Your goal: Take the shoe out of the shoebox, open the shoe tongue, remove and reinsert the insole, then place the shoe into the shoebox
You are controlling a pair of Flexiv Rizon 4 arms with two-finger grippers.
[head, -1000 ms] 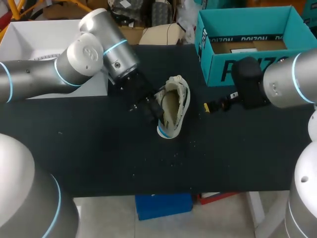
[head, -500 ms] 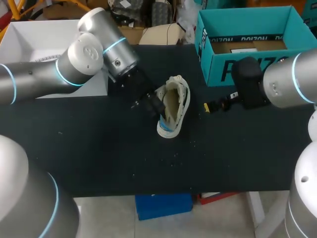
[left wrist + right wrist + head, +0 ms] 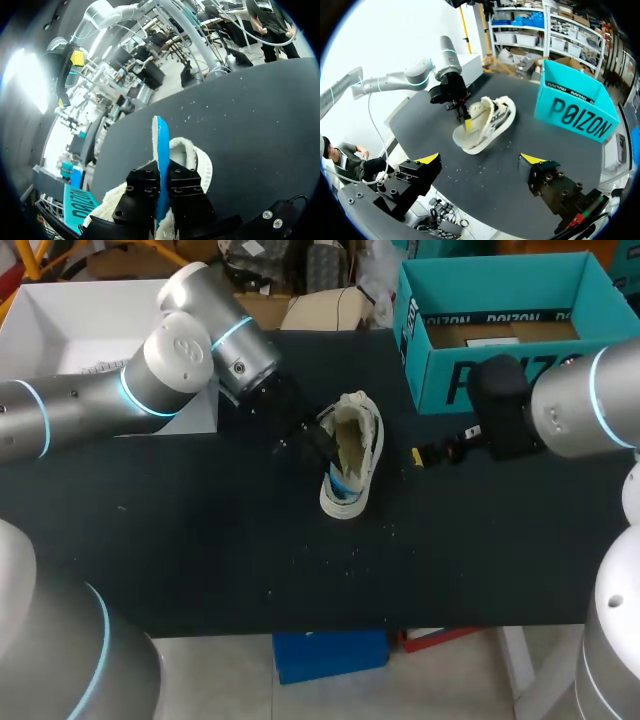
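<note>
A cream shoe (image 3: 368,445) stands on its sole in the middle of the black table (image 3: 200,540). My left gripper (image 3: 318,448) sits at the shoe's opening, shut on the thin blue insole (image 3: 341,486). In the left wrist view the insole (image 3: 161,145) stands on edge, pinched between the black fingers (image 3: 142,187), with the shoe (image 3: 200,162) just behind it. My right gripper (image 3: 430,453) hangs open to the right of the shoe, nothing between its yellow tips; the right wrist view shows the right gripper (image 3: 480,160) well short of the shoe (image 3: 487,122). The teal shoebox (image 3: 500,380) stands at the back right.
A white open box (image 3: 90,320) sits at the back left, partly under my left arm. Small white crumbs dot the table near the shoe. The shoebox (image 3: 575,107) stands beside the shoe, ahead of the right gripper.
My left gripper has shifted a little to the right and away from the front edge, still holding the insole. The shoe has turned slightly, and more blue shows at its near end. The right arm has stayed still.
</note>
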